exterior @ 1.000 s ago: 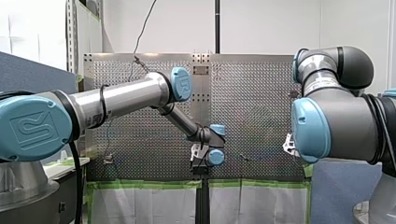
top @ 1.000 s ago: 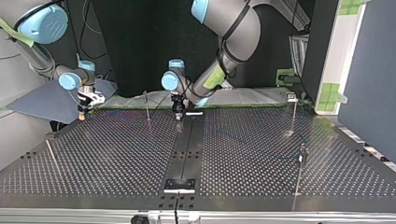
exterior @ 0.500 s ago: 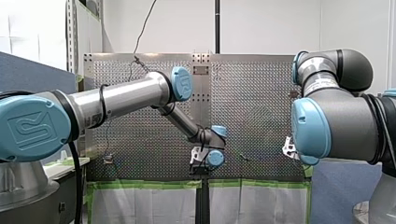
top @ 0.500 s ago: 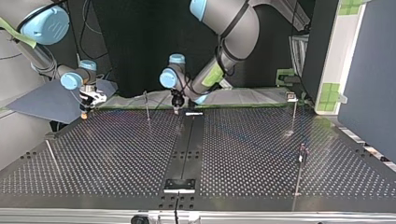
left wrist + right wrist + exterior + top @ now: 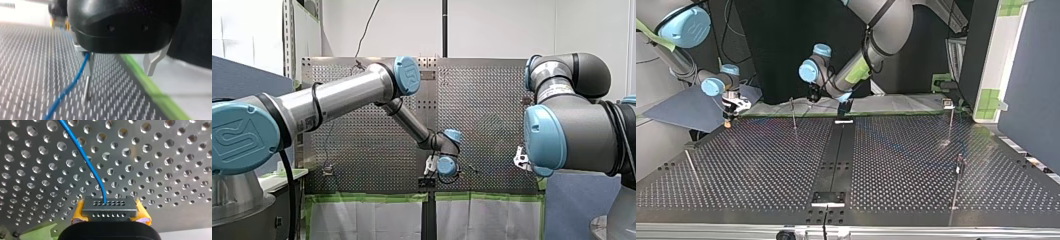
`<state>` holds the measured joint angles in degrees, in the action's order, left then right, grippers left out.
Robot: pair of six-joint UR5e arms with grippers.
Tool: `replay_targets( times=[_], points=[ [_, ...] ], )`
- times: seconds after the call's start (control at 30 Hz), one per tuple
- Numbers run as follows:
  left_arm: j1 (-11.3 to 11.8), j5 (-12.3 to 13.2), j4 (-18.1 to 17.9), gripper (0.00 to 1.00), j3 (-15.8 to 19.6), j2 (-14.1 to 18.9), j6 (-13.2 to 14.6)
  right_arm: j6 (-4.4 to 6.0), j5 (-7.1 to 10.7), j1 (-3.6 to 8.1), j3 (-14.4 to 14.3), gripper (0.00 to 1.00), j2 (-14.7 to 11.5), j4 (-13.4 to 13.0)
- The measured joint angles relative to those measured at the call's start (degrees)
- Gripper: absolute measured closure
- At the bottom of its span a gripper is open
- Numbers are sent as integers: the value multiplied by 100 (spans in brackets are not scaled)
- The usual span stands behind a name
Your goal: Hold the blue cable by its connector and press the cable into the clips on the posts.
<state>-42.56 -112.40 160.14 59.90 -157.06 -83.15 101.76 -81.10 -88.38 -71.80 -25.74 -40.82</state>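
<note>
A: Front view first. Where are the grippers?
B: The left gripper (image 5: 430, 165) hangs by the table's (image 5: 492, 100) near edge, about mid-width. The right gripper (image 5: 521, 159) peeks out from behind its own arm. I can't tell either one's grip from here.
A: Top view?
B: The right gripper (image 5: 728, 122) is at the view's left, tips just over the far edge. The left gripper (image 5: 812, 96) sits higher, near the middle. A post (image 5: 793, 112) stands between the two, closer to the left one.
A: Left wrist?
B: Its metal fingers (image 5: 151, 63) stand apart with nothing between them. The cable (image 5: 72, 83) passes just outside one finger, beside the post's top, then slants down to the table toward the camera. Whether a clip holds it, I can't tell.
A: Right wrist?
B: Yellow pads (image 5: 78, 214) are clamped on the connector (image 5: 109, 210), whose long axis lies across the gap. The cable (image 5: 87, 160) leaves the connector's middle, pointing away from the gripper, and curves off to one side over the table
</note>
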Motion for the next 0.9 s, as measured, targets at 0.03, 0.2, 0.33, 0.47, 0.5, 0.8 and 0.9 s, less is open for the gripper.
replay_targets(
  times=[0.03,0.2,0.33,0.47,0.5,0.8,0.9],
  points=[
    [-45,50,-1,0,35,15,2,-1,10,-3,0,100,0,8],
    [-321,258,42,0,117,47,10,-3,30,-22,0,100,0,40],
    [-559,271,77,0,129,48,-3,-3,32,-37,-2,100,1,50],
    [-702,185,55,0,121,49,-26,-1,32,-55,-2,100,0,54],
    [-728,154,45,0,111,49,-47,-1,32,-60,-2,100,0,55],
    [-805,-113,-254,0,83,45,-256,-5,62,-96,-4,100,1,55],
    [-790,-230,-362,0,82,41,-290,-5,66,-113,-4,100,1,55]
  ],
)
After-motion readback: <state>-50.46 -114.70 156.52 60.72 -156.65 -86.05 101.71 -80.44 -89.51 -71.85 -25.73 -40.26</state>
